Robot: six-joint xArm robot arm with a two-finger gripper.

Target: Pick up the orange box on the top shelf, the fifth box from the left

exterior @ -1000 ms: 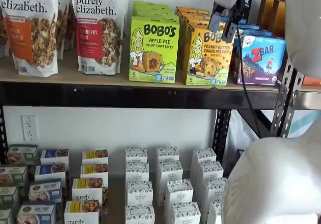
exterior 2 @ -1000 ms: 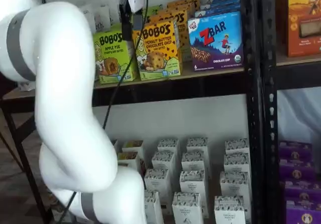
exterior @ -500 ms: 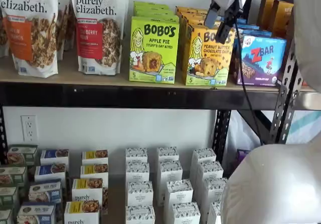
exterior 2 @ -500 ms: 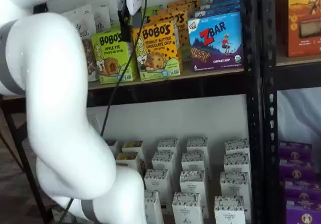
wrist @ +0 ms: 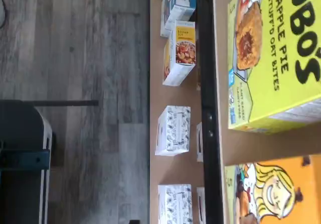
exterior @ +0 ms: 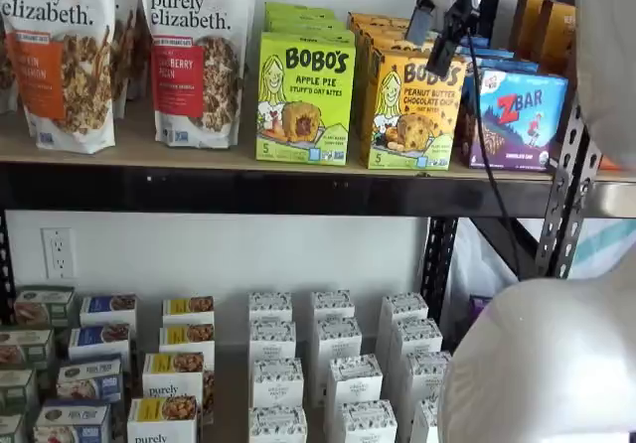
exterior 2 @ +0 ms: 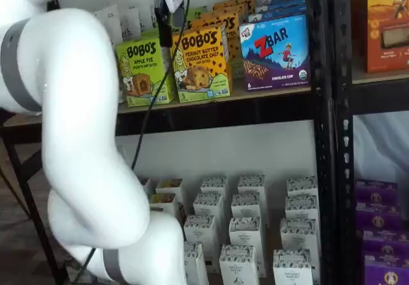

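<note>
The orange box (exterior: 412, 115) is a yellow-orange Bobo's Peanut Butter Chocolate Chip carton. It stands upright on the top shelf (exterior: 129, 150) between the green Apple Pie box (exterior: 303, 100) and the ZBar box (exterior: 517, 115). It also shows in a shelf view (exterior 2: 201, 64) and, in part, in the wrist view (wrist: 271, 194). My gripper (exterior: 429, 48) hangs in front of the box's upper edge. It is open and empty, with a gap between the fingers. In a shelf view (exterior 2: 165, 36) it shows side-on, left of the box's top corner.
More orange cartons stand in a row behind the front one. Granola bags (exterior: 194, 56) stand further left. The shelf's black rail (exterior: 248, 190) runs below. Small white boxes (exterior: 333, 364) fill the lower level. A black upright (exterior 2: 323, 106) stands right of the ZBar box (exterior 2: 275, 52).
The gripper has risen a little in front of the orange box's top edge, still open. The boxes have not moved.
</note>
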